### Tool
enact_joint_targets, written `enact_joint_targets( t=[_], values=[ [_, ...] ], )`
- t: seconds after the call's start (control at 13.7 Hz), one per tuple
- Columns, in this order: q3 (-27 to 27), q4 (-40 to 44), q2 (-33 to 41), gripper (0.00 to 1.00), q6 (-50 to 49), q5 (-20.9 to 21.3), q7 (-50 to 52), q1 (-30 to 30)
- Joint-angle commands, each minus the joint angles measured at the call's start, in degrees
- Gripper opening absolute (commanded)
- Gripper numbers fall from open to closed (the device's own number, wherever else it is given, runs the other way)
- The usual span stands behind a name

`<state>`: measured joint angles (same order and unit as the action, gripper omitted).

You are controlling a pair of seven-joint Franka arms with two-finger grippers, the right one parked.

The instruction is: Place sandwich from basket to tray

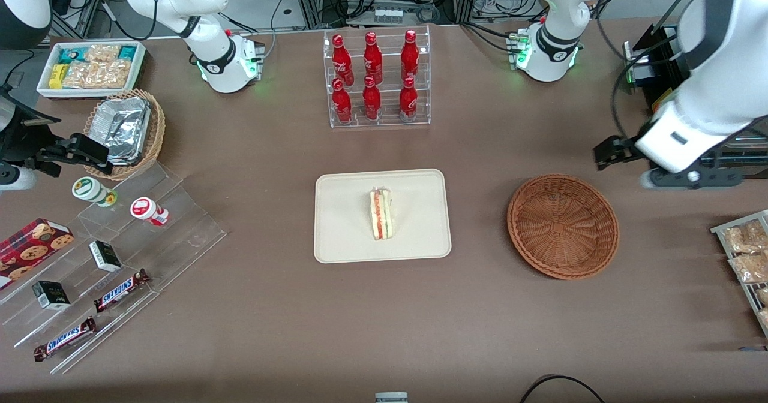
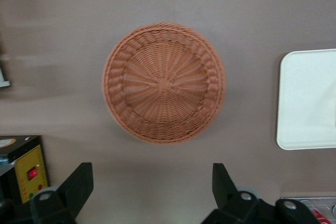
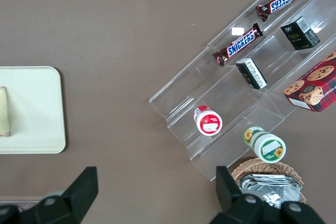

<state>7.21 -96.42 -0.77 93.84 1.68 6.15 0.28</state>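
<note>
The sandwich (image 1: pixel 380 213) lies on the cream tray (image 1: pixel 342 241) at the table's middle, its red and green filling edge facing up. The reddish-brown wicker basket (image 1: pixel 563 226) sits beside the tray toward the working arm's end and holds nothing. My left gripper (image 1: pixel 607 151) hangs above the table, farther from the front camera than the basket and off toward the working arm's end. The left wrist view looks down on the empty basket (image 2: pixel 164 82) and a corner of the tray (image 2: pixel 310 103). There the gripper (image 2: pixel 152 187) is open, with bare table between its fingers (image 2: pixel 79 184).
A clear rack of red bottles (image 1: pixel 376 79) stands farther back than the tray. Toward the parked arm's end are a clear stepped shelf (image 1: pixel 120 259) with snacks, a tan basket of foil containers (image 1: pixel 126 130) and a white bin (image 1: pixel 90 67). A rack of packets (image 1: pixel 747 259) sits at the working arm's end.
</note>
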Motion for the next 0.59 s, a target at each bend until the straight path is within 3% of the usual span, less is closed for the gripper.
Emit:
enact_joint_targets(
  t=[0.0,0.15,0.51],
  values=[
    [-2.73,-2.81,3.14,1.00,0.65,-1.06,-3.84,-0.47],
    [-2.29,-2.46,3.14,1.00,0.73,-1.24,-6.23,2.43],
    [-2.38,0.52,2.53,1.00,0.39,-1.06,-6.41,2.44]
  ],
)
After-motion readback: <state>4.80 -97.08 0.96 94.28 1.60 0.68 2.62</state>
